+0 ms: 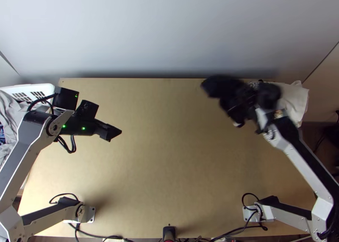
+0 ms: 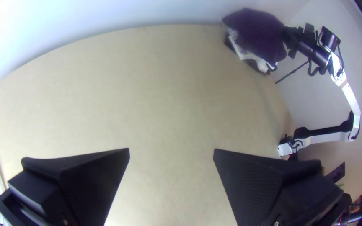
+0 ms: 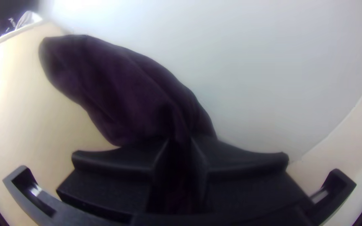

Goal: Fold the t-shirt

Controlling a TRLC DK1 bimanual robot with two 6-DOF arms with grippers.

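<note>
One dark purple garment of soft cloth (image 3: 118, 88), presumably the t-shirt: gathered into a bunch at the grip, unfolded, near the far edge of the light wooden table (image 1: 169, 157), toward the right-hand corner. One right gripper with two wide, flat black fingers (image 3: 179, 144): clenched on the gathered cloth. Long axis of the loose part, in the top view: outward from the fingertips, toward the table's middle and far edge, on the side facing the left arm. One left gripper of matching black build (image 2: 171, 150): released, with fingers parted and nothing between; placed over the table's left part, well apart from the garment. Nearer of the two by far: the right. Beside and partly behind the right gripper in the top view: one heap of crumpled off-white cloth (image 1: 295, 98). Likely next step, by judgement: carriage of the purple cloth inward, loose end leading, to the table's middle, within easier reach of the left gripper. Possible fault: landing in a bunch, with layers turned under and hard to spread.
</note>
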